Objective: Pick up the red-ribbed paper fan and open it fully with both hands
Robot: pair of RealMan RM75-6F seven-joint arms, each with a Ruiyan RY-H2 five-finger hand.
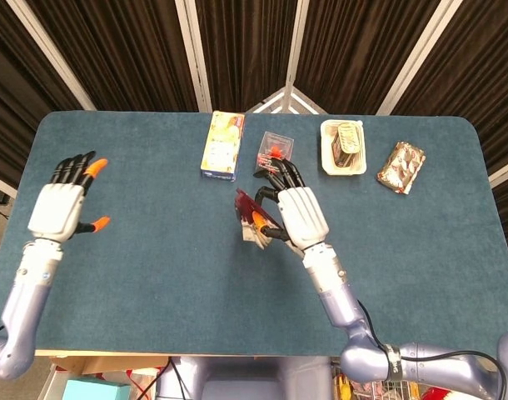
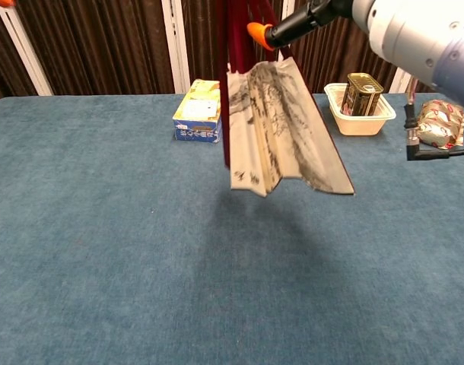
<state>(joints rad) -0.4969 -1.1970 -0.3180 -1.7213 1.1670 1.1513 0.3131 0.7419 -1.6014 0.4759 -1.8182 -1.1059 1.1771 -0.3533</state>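
We saw the blue worktop (image 1: 154, 275) spanning both views, backed by dark curtains. Our right hand (image 1: 297, 212) was raised over its middle, holding the red-ribbed paper fan (image 2: 281, 129) off the surface; the fingers (image 2: 289, 30) pinched it near the top, where the red ribs gathered. From the chest view the fan hung downward, only partly unfolded, its ink-painted paper creased into a few panels and one red rib hanging straight along the left edge. Our left hand (image 1: 64, 204) hovered over the left part of the worktop, well apart from the fan, its fingers spread and holding nothing; only orange fingertips of it showed at the chest view's left edge.

Along the far edge we noted a yellow and blue carton (image 1: 222, 145), then just beside it a clear plastic box (image 1: 275, 150) with something red inside, partly hidden by our right hand. Further right stood a white tray (image 1: 331, 160) holding one metal tin (image 2: 363, 94), upright in the chest view. A crinkled foil packet (image 1: 402, 167) lay to the right of the tray, not touching it.
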